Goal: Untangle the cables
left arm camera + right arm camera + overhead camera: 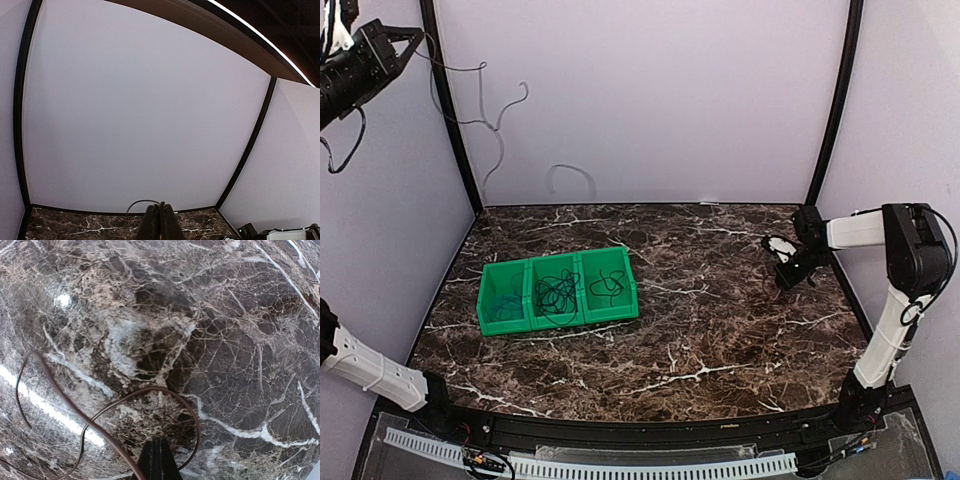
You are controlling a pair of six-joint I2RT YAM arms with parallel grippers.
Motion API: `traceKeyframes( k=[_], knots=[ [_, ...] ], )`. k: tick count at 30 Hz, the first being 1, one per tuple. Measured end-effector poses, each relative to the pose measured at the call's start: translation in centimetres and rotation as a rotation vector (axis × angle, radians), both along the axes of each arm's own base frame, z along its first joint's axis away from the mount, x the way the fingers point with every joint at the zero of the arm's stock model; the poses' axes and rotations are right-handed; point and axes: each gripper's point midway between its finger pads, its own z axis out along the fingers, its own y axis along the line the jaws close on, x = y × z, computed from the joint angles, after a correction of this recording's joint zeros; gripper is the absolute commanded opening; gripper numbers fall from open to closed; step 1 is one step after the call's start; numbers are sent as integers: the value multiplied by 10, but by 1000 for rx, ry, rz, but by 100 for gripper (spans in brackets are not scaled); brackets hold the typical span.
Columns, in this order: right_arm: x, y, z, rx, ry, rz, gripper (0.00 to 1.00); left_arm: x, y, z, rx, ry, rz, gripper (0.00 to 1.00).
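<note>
My left gripper (417, 42) is raised high at the far left, shut on a thin black cable (503, 118) that hangs in curves down the back wall. In the left wrist view its jaws (160, 205) are pressed together with a short arc of cable (140, 202) at the tips. A blue cable (501, 298) lies in the green bin's left compartment, and black bunches fill the middle (557, 290) and right (608, 284). My right gripper (786, 275) is low over the table's right side, shut. A dark cable (165, 390) loops round its tips (157, 440), with no strand visibly between them.
The green three-compartment bin (485, 268) sits left of centre on the dark marble table (720, 340). Black frame posts (832, 110) stand at the back corners against lilac walls. The right arm's base (865, 395) is at the near right edge.
</note>
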Motion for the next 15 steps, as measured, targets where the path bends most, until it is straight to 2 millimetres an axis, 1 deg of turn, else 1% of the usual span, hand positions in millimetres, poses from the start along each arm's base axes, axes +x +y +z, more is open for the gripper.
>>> traceKeyframes(
  k=[1, 2, 5, 6, 7, 8, 10, 12, 13, 14, 15],
  knots=[
    [0, 0, 0, -3, 1, -2, 0, 0, 4, 0, 1, 0, 16, 0],
    [0, -1, 0, -5, 0, -3, 5, 0, 6, 0, 3, 2, 26, 0],
    [0, -1, 0, -6, 5, -3, 31, 5, 2, -8, 31, 19, 41, 0],
    [-1, 0, 1, -1, 9, -2, 44, 7, -2, -13, 47, 28, 41, 0],
    [-3, 2, 1, 9, 17, 5, 60, 10, -8, -19, 68, 39, 41, 0],
    [-5, 3, 1, 20, 27, 8, 66, 13, -12, -23, 85, 48, 41, 0],
    [-14, 7, 3, 39, 56, 18, 77, 18, -22, -32, 121, 69, 42, 0],
    [-22, 10, 9, 59, 77, 34, 83, 25, -32, -43, 156, 94, 47, 0],
    [-25, 11, 13, 68, 80, 34, 87, 28, -37, -51, 180, 111, 49, 0],
    [-29, 14, 21, 78, 77, 48, 97, 30, -40, -56, 194, 126, 51, 0],
    [-31, 15, 30, 88, 70, 55, 98, 31, -42, -60, 204, 138, 52, 0]
  ],
)
